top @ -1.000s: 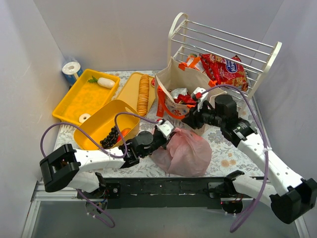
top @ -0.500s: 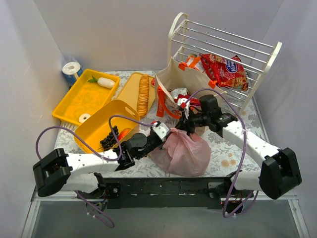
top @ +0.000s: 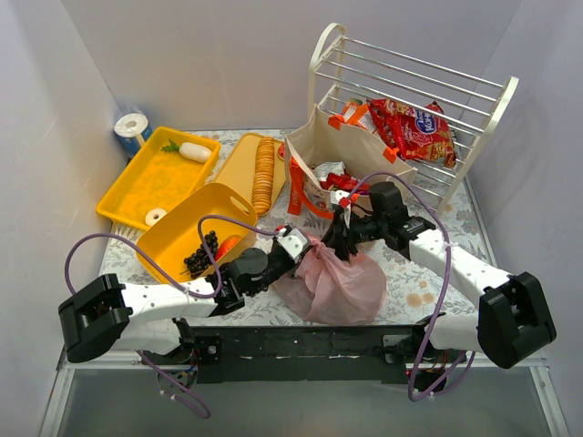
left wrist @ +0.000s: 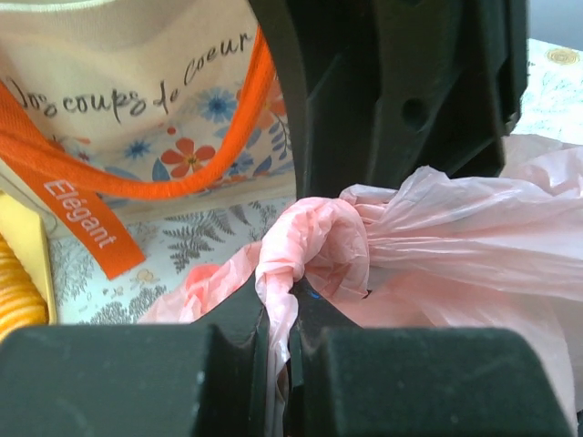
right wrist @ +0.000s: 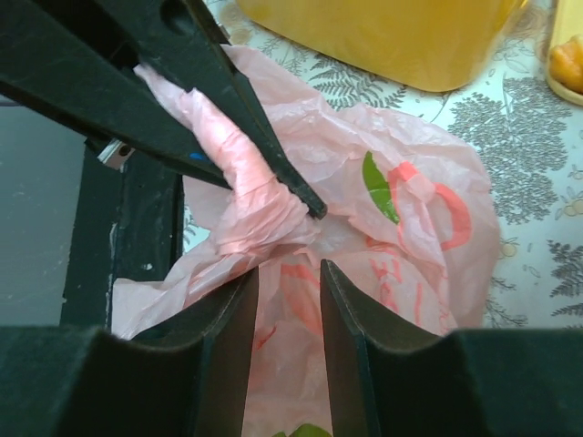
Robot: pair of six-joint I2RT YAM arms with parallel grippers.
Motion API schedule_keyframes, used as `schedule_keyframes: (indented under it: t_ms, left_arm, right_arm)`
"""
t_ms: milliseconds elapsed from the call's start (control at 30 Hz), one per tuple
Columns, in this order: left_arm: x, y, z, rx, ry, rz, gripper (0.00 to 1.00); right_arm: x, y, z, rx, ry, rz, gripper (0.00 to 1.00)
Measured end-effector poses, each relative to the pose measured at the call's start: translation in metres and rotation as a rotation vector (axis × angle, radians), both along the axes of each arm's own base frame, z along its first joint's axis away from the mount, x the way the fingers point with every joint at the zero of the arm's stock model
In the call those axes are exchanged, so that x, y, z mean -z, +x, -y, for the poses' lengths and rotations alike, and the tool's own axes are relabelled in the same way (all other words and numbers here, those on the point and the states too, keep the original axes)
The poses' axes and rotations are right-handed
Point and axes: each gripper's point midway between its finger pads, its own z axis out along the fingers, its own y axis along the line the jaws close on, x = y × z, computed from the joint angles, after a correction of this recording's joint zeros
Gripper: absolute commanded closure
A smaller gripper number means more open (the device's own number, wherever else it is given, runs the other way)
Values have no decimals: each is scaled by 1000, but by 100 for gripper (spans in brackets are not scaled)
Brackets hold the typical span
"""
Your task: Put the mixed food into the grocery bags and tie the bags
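The pink plastic bag (top: pixel 342 284) lies at the front middle of the table, something green (right wrist: pixel 374 178) showing through it. My left gripper (top: pixel 296 247) is shut on a twisted pink strand of the bag's top (left wrist: pixel 278 273). My right gripper (top: pixel 336 238) hovers right over the bag (right wrist: pixel 410 237), jaws apart, pink plastic showing between its fingers (right wrist: pixel 351 319), close beside the left gripper's fingertips (right wrist: pixel 273 173). The beige tote (top: pixel 339 155) with orange straps (left wrist: pixel 82 218) stands behind, red packets (top: pixel 339 182) inside it.
Three yellow trays sit at the left: one with dark grapes (top: pixel 202 251), one with a row of crackers (top: pixel 264 171), one with white items (top: pixel 155 182). A white wire rack (top: pixel 474 100) at the back right holds red snack packets (top: pixel 414 123).
My right gripper has swung left and down from beside the tote to the pink bag's gathered top. My left gripper stays shut on the strand and has shifted slightly left.
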Motion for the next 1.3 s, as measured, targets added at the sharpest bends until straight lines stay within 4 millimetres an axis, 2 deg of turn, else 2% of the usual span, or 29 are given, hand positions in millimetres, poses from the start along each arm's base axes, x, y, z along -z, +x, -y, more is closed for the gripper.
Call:
schedule_keyframes:
  t_ms: [300,467,633,700,733,800,833,900,967,1000,1033,1067,1167,1200,1233,1300]
  left_arm:
    - [2,-3,-1,-1,-34,-41,100]
    - [1,-8,4,18,-80,-81,100]
    - [-1,-13,8,40,-121,-121,100]
    - [-1,-15,10,51,-131,-136,100]
    - [-1,-16,11,56,-135,-144,100]
    - [0,-17,12,64,-142,-159,100]
    - [1,-19,13,72,-146,-167,100]
    - [2,-19,13,75,-149,-180,100]
    - [2,-20,13,73,-151,-190,99]
    - [2,-19,12,70,-149,-197,90]
    - [3,-20,12,69,-144,-204,75]
    - [3,-20,12,65,-136,-213,42]
    - [2,-6,4,-20,-99,-240,19]
    - [-2,-3,3,-40,-97,-253,6]
    - [-10,-3,4,-45,-101,-265,2]
    - [-34,-2,6,-56,-122,-279,2]
  right_arm:
    - [4,-13,0,-5,57,-39,55]
    - [1,-15,-1,19,98,-27,49]
    - [-3,-15,-4,48,125,3,50]
    - [-4,-14,-5,61,132,13,56]
    - [-4,-13,-5,71,136,19,70]
    - [-5,-11,-5,91,143,36,82]
    - [-4,-10,-4,108,141,37,91]
    - [-3,-9,-3,126,140,38,99]
    - [-2,-7,-1,146,131,37,99]
    - [-1,-7,-1,153,126,34,99]
    - [0,-6,-1,160,120,32,99]
    - [1,-7,0,165,114,27,99]
    - [6,-6,4,202,83,-1,99]
    - [7,-3,6,234,71,-11,99]
    - [8,2,8,269,59,-15,99]
    - [7,8,11,327,42,-23,99]
